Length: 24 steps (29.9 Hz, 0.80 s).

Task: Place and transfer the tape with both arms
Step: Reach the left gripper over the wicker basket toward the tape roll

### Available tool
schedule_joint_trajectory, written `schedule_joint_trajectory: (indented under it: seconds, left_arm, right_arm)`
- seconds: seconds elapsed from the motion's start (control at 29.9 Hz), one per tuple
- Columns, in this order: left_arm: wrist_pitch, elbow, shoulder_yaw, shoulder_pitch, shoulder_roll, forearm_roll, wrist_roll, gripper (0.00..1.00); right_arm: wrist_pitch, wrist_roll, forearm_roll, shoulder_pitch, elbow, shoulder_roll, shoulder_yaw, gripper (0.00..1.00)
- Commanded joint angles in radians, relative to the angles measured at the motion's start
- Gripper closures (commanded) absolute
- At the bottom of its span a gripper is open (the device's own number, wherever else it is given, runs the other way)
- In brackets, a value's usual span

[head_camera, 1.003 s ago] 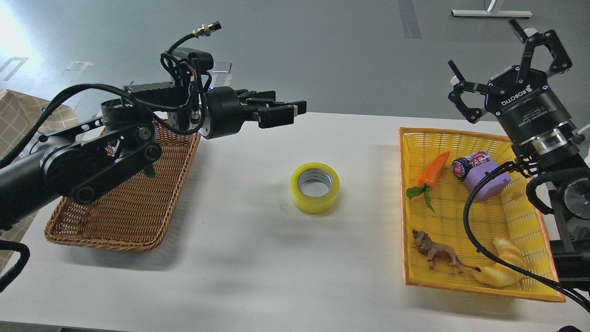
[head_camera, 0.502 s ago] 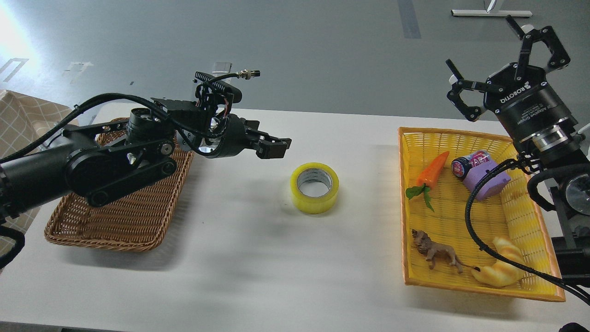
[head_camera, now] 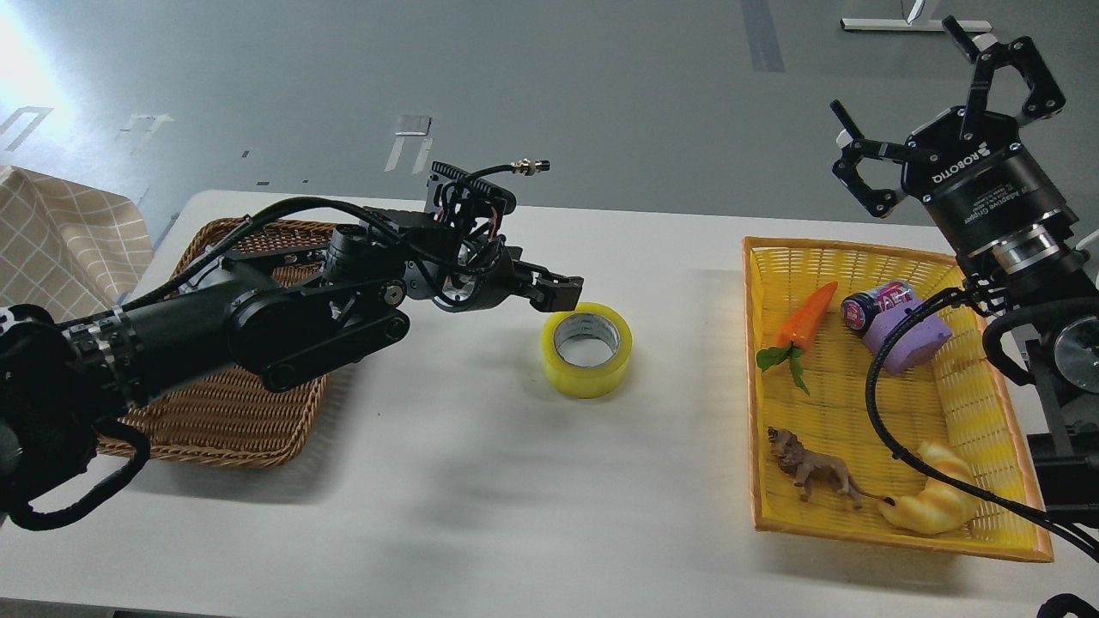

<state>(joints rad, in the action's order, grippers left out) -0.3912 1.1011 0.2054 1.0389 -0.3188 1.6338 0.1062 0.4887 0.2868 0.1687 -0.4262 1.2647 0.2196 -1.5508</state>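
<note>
Tape [head_camera: 587, 348] lying flat at frame centre on white counter [head_camera: 481, 498], core hole facing up, roll axis vertical, nothing touching it that can be made out. Left gripper [head_camera: 562, 293] just left of and above roll's upper-left rim, fingers pointing right toward it, slanting down; contact with rim not clear. Fingers seen side-on and dark, overlapping, so opening cannot be told; nothing held. Right gripper [head_camera: 923, 112] high in upper right of frame, above far edge of yellow basket [head_camera: 893, 536], well apart from tape, fingers spread wide, empty.

Key relation: tape lies right of and slightly below left gripper tip, so left arm is clearly the nearer one. Judged step: final approach for pickup by left arm. Likely needs a drop and a finger over the wall of the roll, one inside core, one outside, since roll lies flat. Risk: nudging roll sideways across counter if fingers land on rim.

Wicker basket [head_camera: 258, 429] at left, partly under left arm, looks empty where visible. Yellow basket holds carrot toy [head_camera: 805, 319], purple block [head_camera: 906, 342], lion figure [head_camera: 811, 474], croissant toy [head_camera: 936, 498]; none in the way.
</note>
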Motion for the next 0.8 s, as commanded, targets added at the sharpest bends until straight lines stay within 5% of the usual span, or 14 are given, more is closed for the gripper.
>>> schedule_joint_trajectory:
  seconds: [0.0, 0.77]
  left_arm:
    - [0.000, -0.024, -0.004, -0.002, 0.030, 0.001, 0.004, 0.02]
    - [0.000, -0.156, -0.046, -0.028, 0.119, -0.003, 0.006, 0.02]
  right_arm:
    - [0.000, 0.000, 0.000, 0.001, -0.001, 0.000, 0.000, 0.00]
    - [0.000, -0.002, 0.000, 0.006, -0.002, 0.000, 0.000, 0.00]
